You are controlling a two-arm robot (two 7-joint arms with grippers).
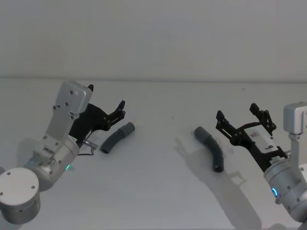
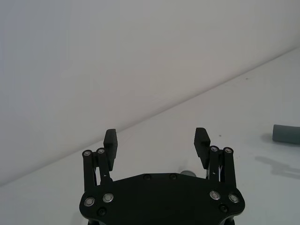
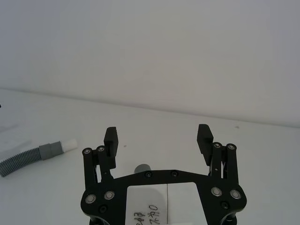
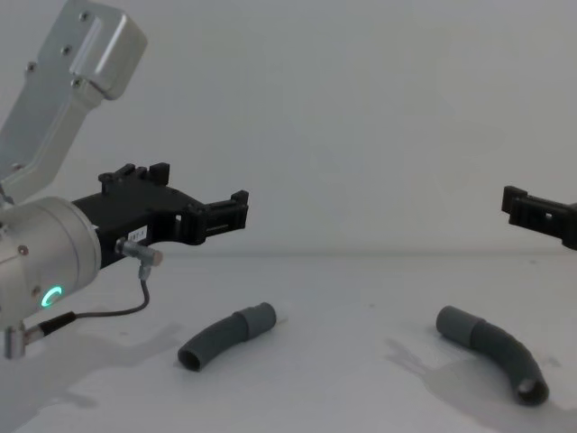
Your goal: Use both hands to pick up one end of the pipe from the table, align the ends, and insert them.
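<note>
As I read it, nothing of the job is done yet. Both hose pieces lie loose on the table (image 1: pixel 158 191) and neither is held, so grasping, lifting, lining up the ends and pushing them together are all left. I'll place everything from the left hose piece (image 1: pixel 116 138). Nearest me, to its left and closer to the robot, is the left arm's silver wrist (image 4: pixel 41 262) with its green ring light (image 4: pixel 54 293). Reaching out from that, the left gripper (image 1: pixel 121 109) hangs in the air over the left hose piece, clear of it, with its fingers spread apart and nothing between them. The left hose piece lies flat with the left cuff (image 1: pixel 127 128) at its far end, pointing right. In the right wrist view that cuff carries a white tube tip (image 3: pixel 70 144). Well apart to the right of the left hose piece lies the curved right hose piece (image 1: pixel 211 146). The right cuff (image 1: pixel 199 131) is turned back toward the left hose piece, so the two ends roughly face each other across bare table. Farther right again, the right gripper (image 1: pixel 236 111) hovers above the table with its fingers wide apart and empty. I judge that each gripper has to come down and close near its cuff.
</note>
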